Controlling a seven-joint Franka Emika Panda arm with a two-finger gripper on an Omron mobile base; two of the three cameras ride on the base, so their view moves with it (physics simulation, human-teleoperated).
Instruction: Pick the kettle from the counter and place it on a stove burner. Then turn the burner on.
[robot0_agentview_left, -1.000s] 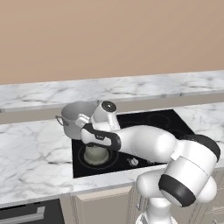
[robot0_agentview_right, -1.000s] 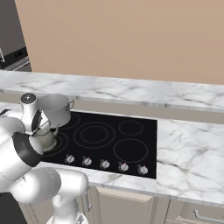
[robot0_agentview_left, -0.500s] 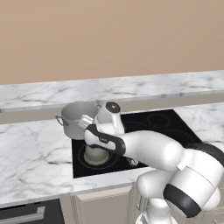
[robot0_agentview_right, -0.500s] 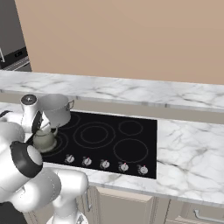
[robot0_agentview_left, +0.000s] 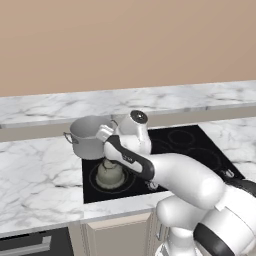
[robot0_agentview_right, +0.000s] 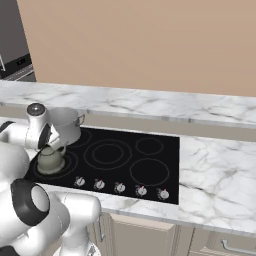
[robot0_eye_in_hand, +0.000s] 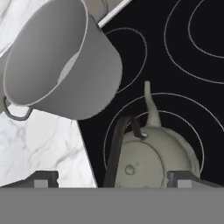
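The small olive-grey kettle (robot0_agentview_left: 110, 172) (robot0_agentview_right: 50, 158) (robot0_eye_in_hand: 153, 159) stands upright on the front-left stove burner (robot0_agentview_left: 95, 183) (robot0_agentview_right: 68, 163) (robot0_eye_in_hand: 183, 114) of the black cooktop, its spout pointing towards the back. My gripper (robot0_agentview_left: 109, 156) (robot0_agentview_right: 50, 143) (robot0_eye_in_hand: 113, 179) hangs just above it, open, with the jaws spread wide to either side of the dark arched handle and touching nothing. The white marbled counter (robot0_agentview_left: 40, 170) (robot0_agentview_right: 215, 170) (robot0_eye_in_hand: 39, 140) runs along both sides of the cooktop.
A larger steel two-handled pot (robot0_agentview_left: 87, 137) (robot0_agentview_right: 67, 125) (robot0_eye_in_hand: 61, 61) stands close behind the kettle at the cooktop's back-left corner. A row of knobs (robot0_agentview_right: 120, 187) lines the cooktop's front edge. Other ring burners (robot0_agentview_right: 107, 152) lie to the right.
The jaws have spread wide and let go of the kettle's handle. The kettle stays on the burner, and the hand has risen slightly above it.
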